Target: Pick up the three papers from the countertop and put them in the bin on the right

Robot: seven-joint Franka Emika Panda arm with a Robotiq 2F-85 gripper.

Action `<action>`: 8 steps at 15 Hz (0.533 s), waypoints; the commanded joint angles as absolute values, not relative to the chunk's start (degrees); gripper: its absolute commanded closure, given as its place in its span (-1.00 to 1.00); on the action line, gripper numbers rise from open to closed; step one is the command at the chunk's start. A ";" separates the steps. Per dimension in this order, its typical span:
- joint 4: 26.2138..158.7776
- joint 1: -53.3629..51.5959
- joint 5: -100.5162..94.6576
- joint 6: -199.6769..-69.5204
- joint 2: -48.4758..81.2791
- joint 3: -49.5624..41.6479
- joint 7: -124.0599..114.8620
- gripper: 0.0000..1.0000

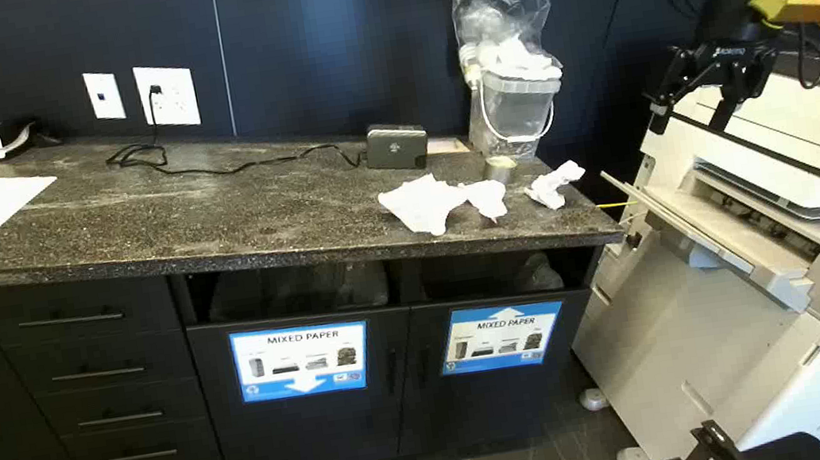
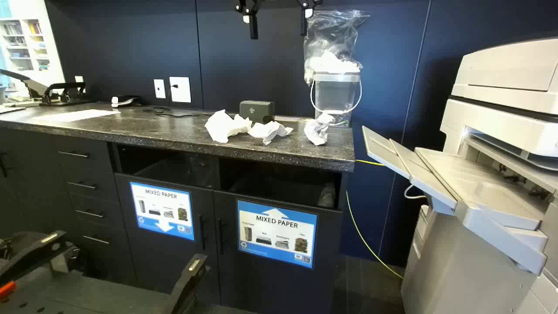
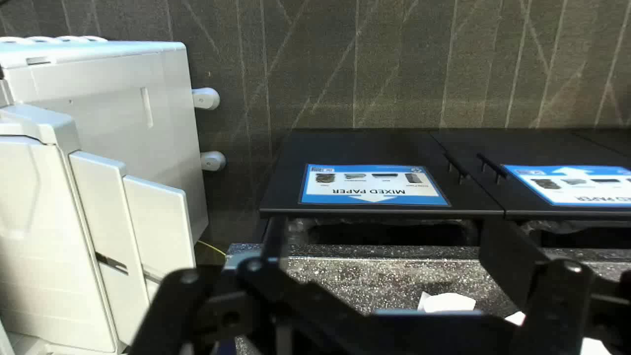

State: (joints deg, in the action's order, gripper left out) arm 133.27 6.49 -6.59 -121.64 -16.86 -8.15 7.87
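Clearly, nothing is held: in an exterior view the jaws hang in the upper right of the frame, spread wide. Right of the frame's centre, on the dark speckled table (image 1: 255, 212), lie the broad left paper (image 1: 421, 204), the smaller middle paper (image 1: 486, 198) and the right paper (image 1: 553, 183), all white and crumpled.

In an exterior view we find them across the middle of the frame, with the right-hand MIXED PAPER bin (image 2: 279, 202) lower down, and their ridges and loose flaps show well. We expect almost no weight and a soft crush; skating on the glossy top or tearing a thin corner seems likelier trouble. We would close low across each raised crest, never on a flap. The left and middle ones look touching, though we cannot be sure, so a grip there might drag both; the right paper, standing apart, seems simplest.

In the wrist view, bits of white paper (image 3: 447, 301) show at the lower right, partly behind the wide-set jaws. Just below centre runs the bin's dark slot (image 3: 394, 234); a tight bunch should pass it more easily.
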 commanded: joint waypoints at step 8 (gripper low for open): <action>132.53 6.36 -5.58 -124.30 -15.18 -8.22 7.95 -1.00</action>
